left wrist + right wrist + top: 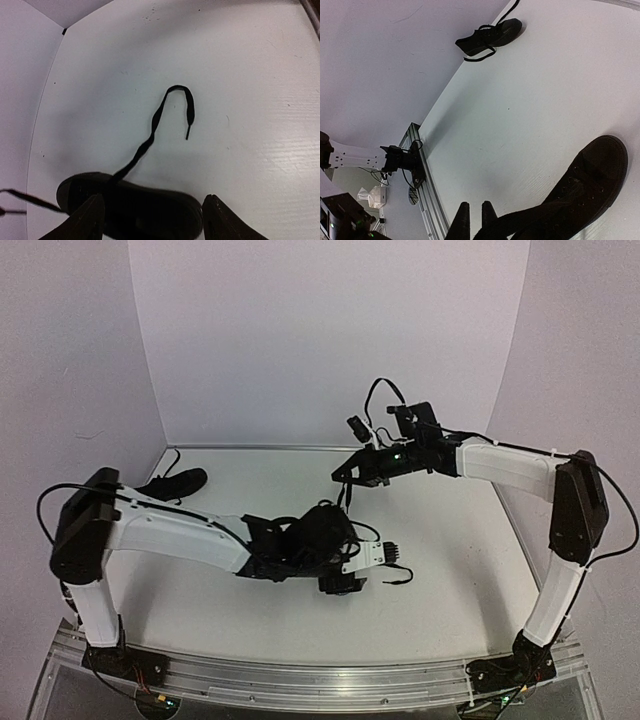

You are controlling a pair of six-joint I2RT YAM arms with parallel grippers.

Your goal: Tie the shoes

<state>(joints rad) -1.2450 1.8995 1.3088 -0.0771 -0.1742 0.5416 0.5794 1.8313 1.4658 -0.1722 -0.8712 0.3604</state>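
One black shoe [322, 520] lies mid-table under my left gripper [340, 545]. In the left wrist view that shoe [140, 210] sits between the spread fingers of the left gripper [152, 220], which is open. One lace [155, 120] trails loose across the table and curls into a hook. My right gripper [338, 473] hovers just behind the shoe, and a lace [346, 495] runs up to it. In the right wrist view the right gripper [475, 220] has its fingers nearly together, with that lace [520, 222] leading from the shoe [585, 195] to them. A second shoe [178, 483] lies at the back left.
White walls enclose the table [450, 570] at the back and sides. An aluminium rail [300, 675] runs along the near edge with both arm bases on it. The second shoe [490, 36] lies against the left wall with its laces loose.
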